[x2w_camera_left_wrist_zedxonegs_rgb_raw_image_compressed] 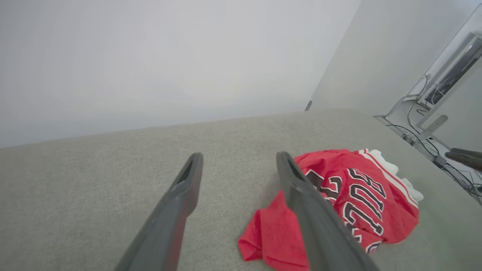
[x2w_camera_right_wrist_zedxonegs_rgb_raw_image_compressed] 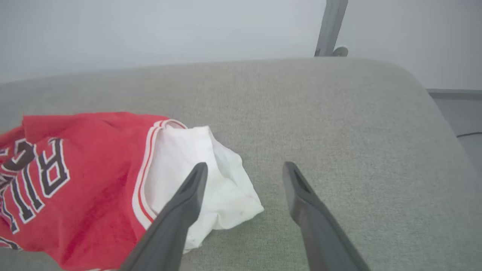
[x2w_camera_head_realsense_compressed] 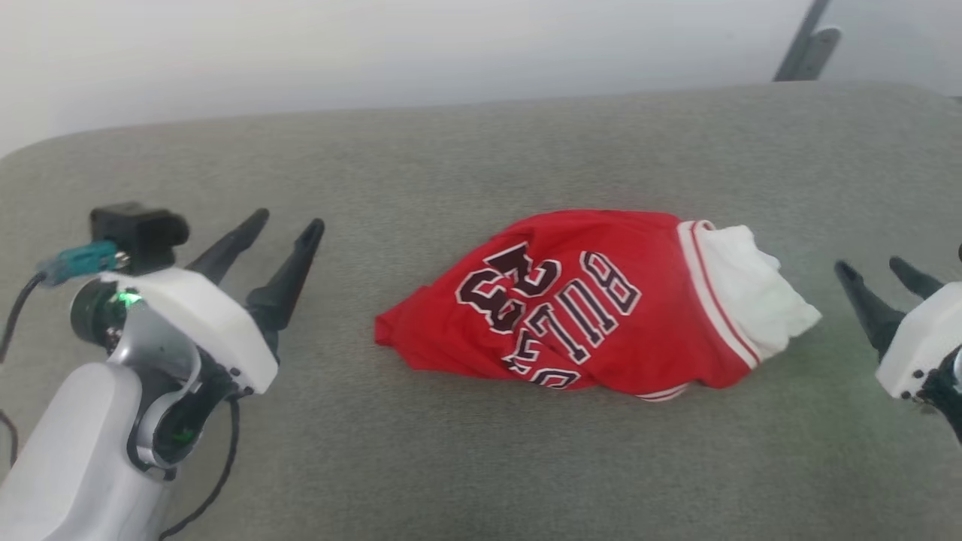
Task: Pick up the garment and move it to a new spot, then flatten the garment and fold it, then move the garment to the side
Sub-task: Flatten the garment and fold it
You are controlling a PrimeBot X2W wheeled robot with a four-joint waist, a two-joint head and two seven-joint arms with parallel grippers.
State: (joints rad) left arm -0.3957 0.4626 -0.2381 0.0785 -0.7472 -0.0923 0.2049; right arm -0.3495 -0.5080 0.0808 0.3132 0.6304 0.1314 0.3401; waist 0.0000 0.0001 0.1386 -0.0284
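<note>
Jaws stand wide apart on both arms, with nothing between them. The left gripper (x2w_camera_head_realsense_compressed: 288,220), two long dark fingers on a white housing, is over bare cloth well to the left of the crumpled red jersey shirt (x2w_camera_head_realsense_compressed: 586,300). The right gripper (x2w_camera_head_realsense_compressed: 870,264) is near the shirt's bunched white sleeve (x2w_camera_head_realsense_compressed: 751,293); in its own wrist view one finger (x2w_camera_right_wrist_zedxonegs_rgb_raw_image_compressed: 177,218) crosses that sleeve (contact or not, I cannot tell). The shirt lies in a heap mid-way across the grey woven fabric surface (x2w_camera_head_realsense_compressed: 481,150), its black, white-outlined lettering face up, striped trim beside the sleeve.
</note>
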